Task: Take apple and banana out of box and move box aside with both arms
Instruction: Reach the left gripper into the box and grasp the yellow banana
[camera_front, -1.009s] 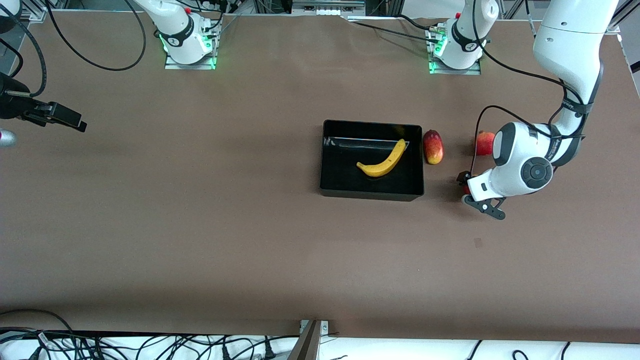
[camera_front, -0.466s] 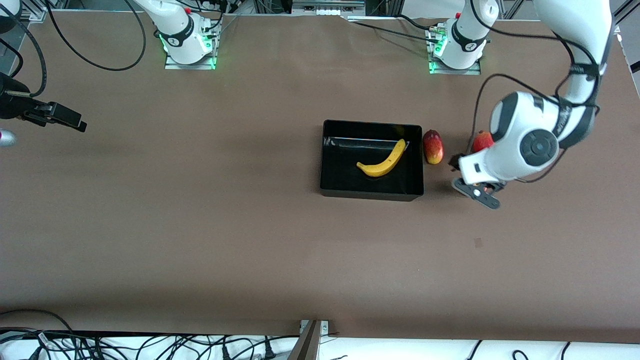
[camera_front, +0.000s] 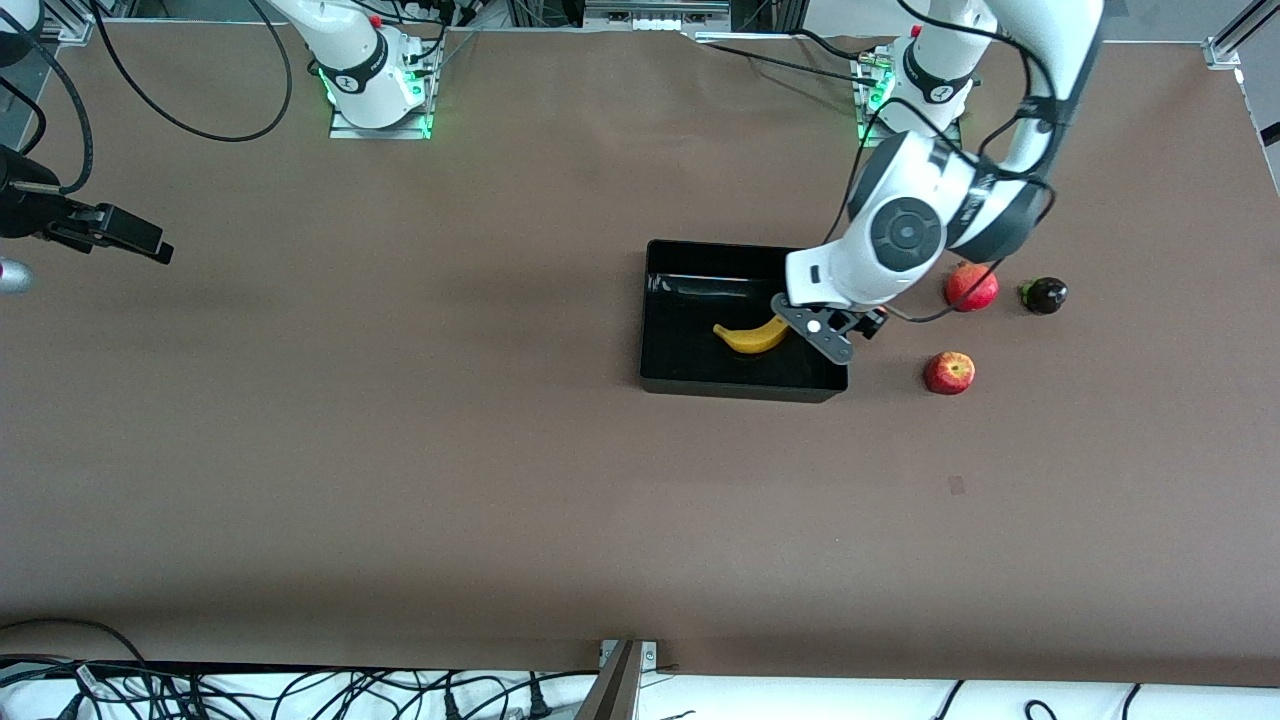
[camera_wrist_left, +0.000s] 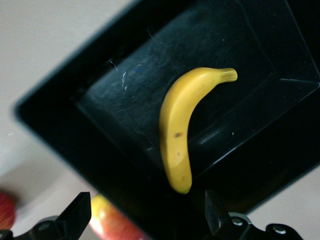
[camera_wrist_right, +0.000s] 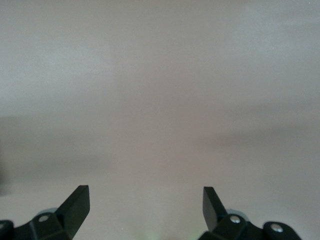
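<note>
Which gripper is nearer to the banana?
Left. The left gripper hangs open over the box above the banana; the right gripper waits at the right arm's end.

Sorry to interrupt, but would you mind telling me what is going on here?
The left gripper hangs open and empty over the box, above the banana lying inside. The apple already sits on the table beside the box. The right gripper waits open at its own end.

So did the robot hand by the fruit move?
Yes. The left gripper has swung from the bare table, past the box's end wall, to over the banana, leaving the apple uncovered.
</note>
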